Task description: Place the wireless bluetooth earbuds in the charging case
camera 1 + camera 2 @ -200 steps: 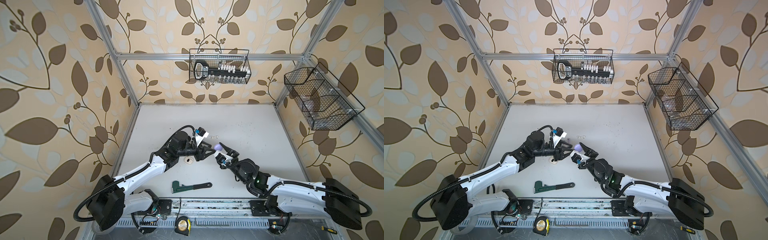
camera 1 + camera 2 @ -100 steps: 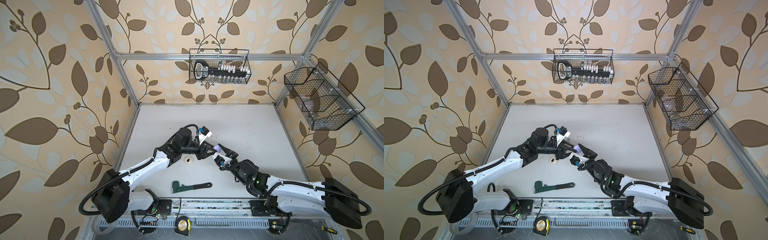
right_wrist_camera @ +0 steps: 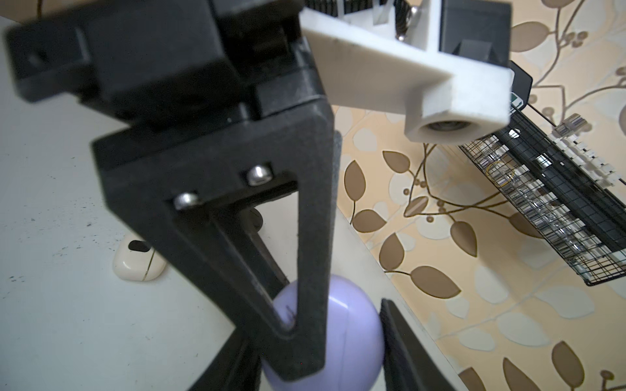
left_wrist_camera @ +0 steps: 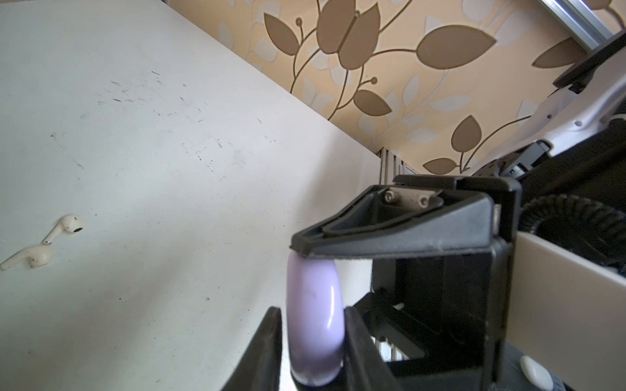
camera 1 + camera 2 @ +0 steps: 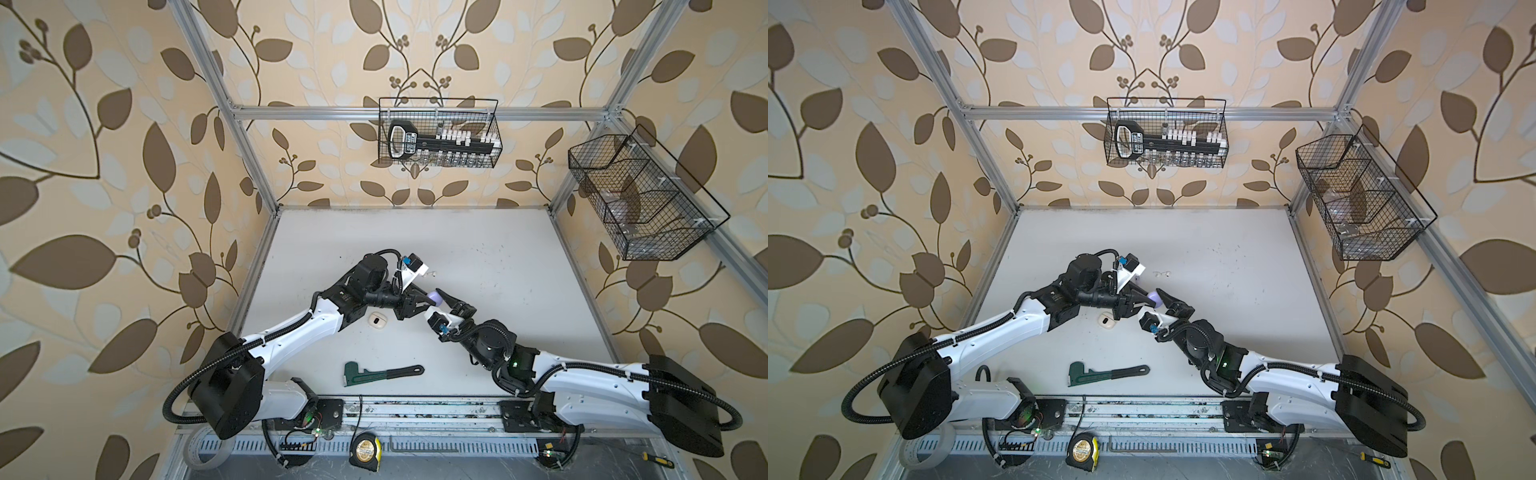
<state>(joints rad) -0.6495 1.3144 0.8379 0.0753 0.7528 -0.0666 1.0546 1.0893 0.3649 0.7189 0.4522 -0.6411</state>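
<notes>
Partly hidden — lilac case (image 3: 352, 342) behind left gripper (image 3: 292, 326).

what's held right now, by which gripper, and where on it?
The lilac case, held off the table by both grippers. The left gripper pinches its two broad faces. The right gripper clamps across its rounded edges.

A robot lab's test booth: leaf-patterned wallpaper panels (image 5: 124, 166) on an aluminium frame (image 5: 311, 112) box in a white table (image 5: 498, 257), a long wire basket (image 5: 438, 133) hangs at 12 o'clock, a divided wire basket (image 5: 640, 195) at 2, and a wrench (image 5: 382, 372) and tape measure (image 5: 365, 450) lie at 6.
</notes>
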